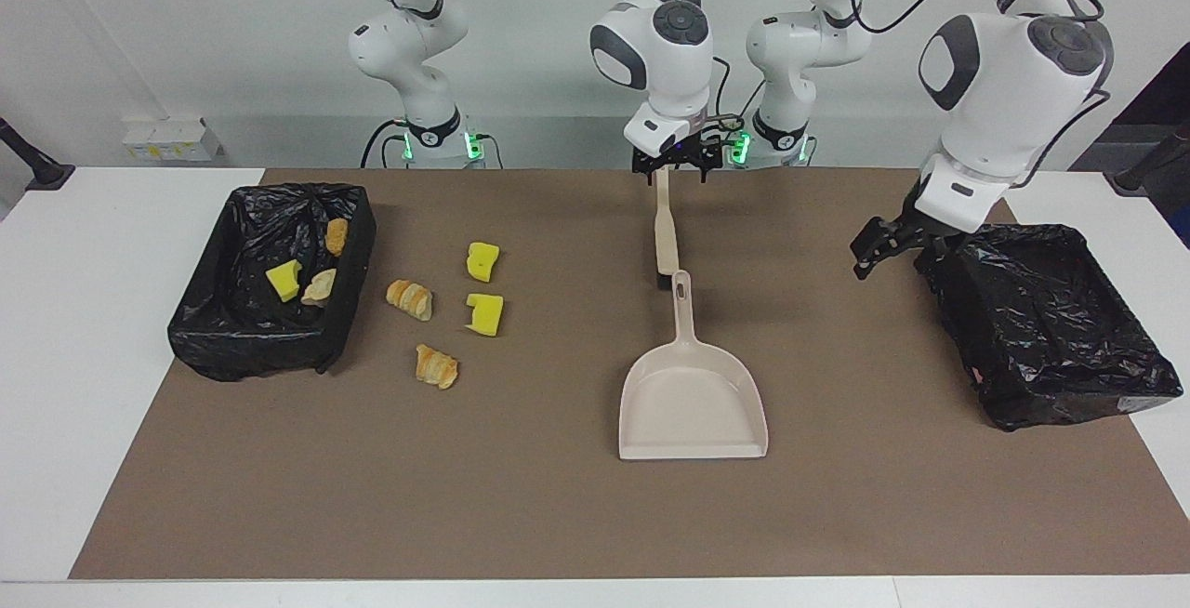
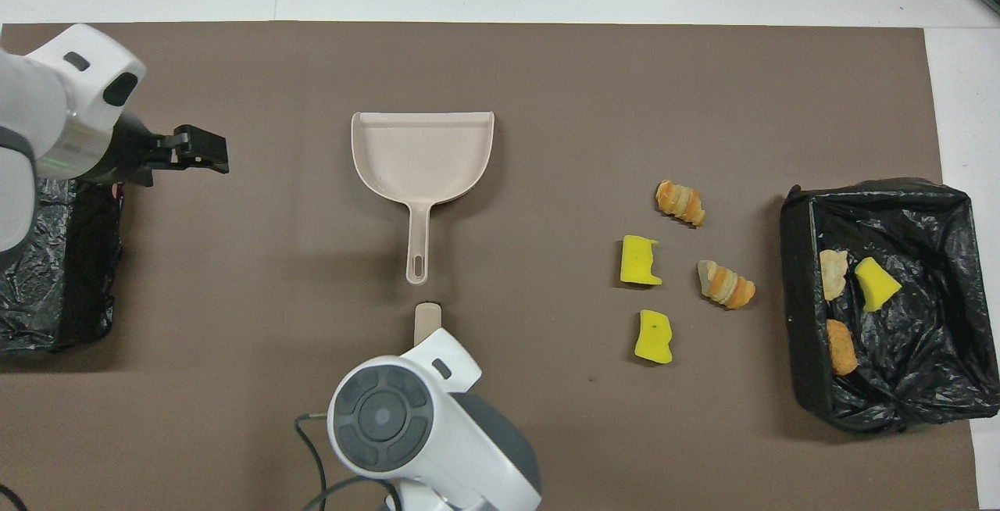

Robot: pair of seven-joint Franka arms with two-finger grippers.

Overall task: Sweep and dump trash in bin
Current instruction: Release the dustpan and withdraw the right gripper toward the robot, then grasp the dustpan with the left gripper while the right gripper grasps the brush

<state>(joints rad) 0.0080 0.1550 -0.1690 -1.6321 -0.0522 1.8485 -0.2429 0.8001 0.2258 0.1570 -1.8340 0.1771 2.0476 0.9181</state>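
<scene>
With 4 trash pieces [image 1: 444, 310] loose on the table [image 1: 521, 515] beside the bin [image 1: 209, 348], the right claw [image 1: 676, 167] hangs open over the brush [image 1: 664, 236] near the dustpan [image 1: 693, 408], ready to grasp it, while the left claw [image 1: 888, 245] moves in open toward the dustpan.

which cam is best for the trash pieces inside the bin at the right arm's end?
Overhead view. It looks straight down into the bin, so all three trash pieces lie separate on the black liner. The facing view shows the same pieces at a slant, bunched by the bin's wall but not overlapping.
</scene>
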